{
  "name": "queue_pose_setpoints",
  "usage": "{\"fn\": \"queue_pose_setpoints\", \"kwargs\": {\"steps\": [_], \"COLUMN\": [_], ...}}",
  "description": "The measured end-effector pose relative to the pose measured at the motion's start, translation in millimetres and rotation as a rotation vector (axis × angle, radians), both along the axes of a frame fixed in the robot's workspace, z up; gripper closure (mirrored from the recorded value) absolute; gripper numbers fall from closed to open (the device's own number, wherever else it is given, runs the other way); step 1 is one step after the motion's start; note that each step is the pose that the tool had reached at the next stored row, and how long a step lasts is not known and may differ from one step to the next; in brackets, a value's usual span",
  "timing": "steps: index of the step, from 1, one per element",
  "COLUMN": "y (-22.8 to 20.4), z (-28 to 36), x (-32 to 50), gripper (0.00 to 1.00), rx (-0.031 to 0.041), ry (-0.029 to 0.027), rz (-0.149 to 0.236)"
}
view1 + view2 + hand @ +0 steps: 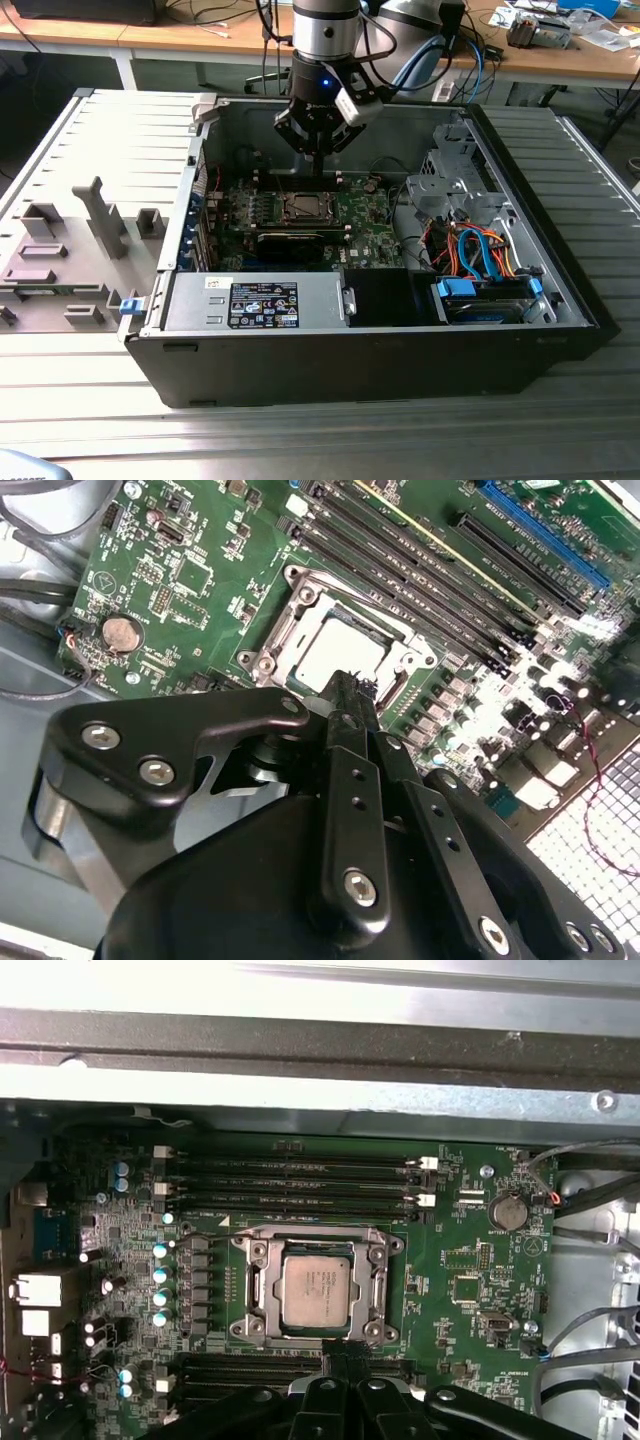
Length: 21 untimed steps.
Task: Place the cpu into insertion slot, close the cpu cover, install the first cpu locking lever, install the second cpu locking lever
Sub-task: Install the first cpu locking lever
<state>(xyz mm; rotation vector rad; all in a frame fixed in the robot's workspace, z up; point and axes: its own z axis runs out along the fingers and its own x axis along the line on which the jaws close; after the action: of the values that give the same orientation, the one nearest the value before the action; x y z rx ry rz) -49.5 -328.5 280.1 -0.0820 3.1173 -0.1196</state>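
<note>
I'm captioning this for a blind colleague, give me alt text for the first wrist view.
A silvery cpu sits in the insertion slot on a green motherboard, with the cpu cover framing it. The black gripper hangs close beside the socket, with long black memory slots on the socket's far side.

Green circuit board [470, 1280] with black memory slots [290, 1185], a silvery coin battery [508, 1211] and pale blue-topped capacitors [160, 1275]. The cpu [316, 1291] has a silvery-grey top, framed by the silvery cpu cover [256, 1290]. Black gripper [345, 695] with silver screws. Dark grey computer case [380, 360]; blue and orange cables [480, 250]; light grey ribbed table [300, 440]
</note>
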Motion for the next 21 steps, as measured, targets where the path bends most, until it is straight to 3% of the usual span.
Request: {"fn": "queue_pose_setpoints", "kwargs": {"steps": [2, 4, 6, 7, 9, 21], "y": [0.0, 0.0, 0.0, 0.0, 0.0, 0.0], "z": [0.0, -0.1, -0.1, -0.1, -0.1, -0.7], "x": [0.0, 0.0, 0.0, 0.0, 0.0, -1.8], "gripper": [0.89, 0.89, 0.89, 0.89, 0.89, 0.89], "rx": [0.0093, 0.0286, 0.0583, 0.0778, 0.1014, 0.1022], "ry": [0.0, 0.0, -0.0001, -0.0002, -0.0001, -0.0001], "rz": [0.003, 0.003, 0.003, 0.003, 0.003, 0.003]}}
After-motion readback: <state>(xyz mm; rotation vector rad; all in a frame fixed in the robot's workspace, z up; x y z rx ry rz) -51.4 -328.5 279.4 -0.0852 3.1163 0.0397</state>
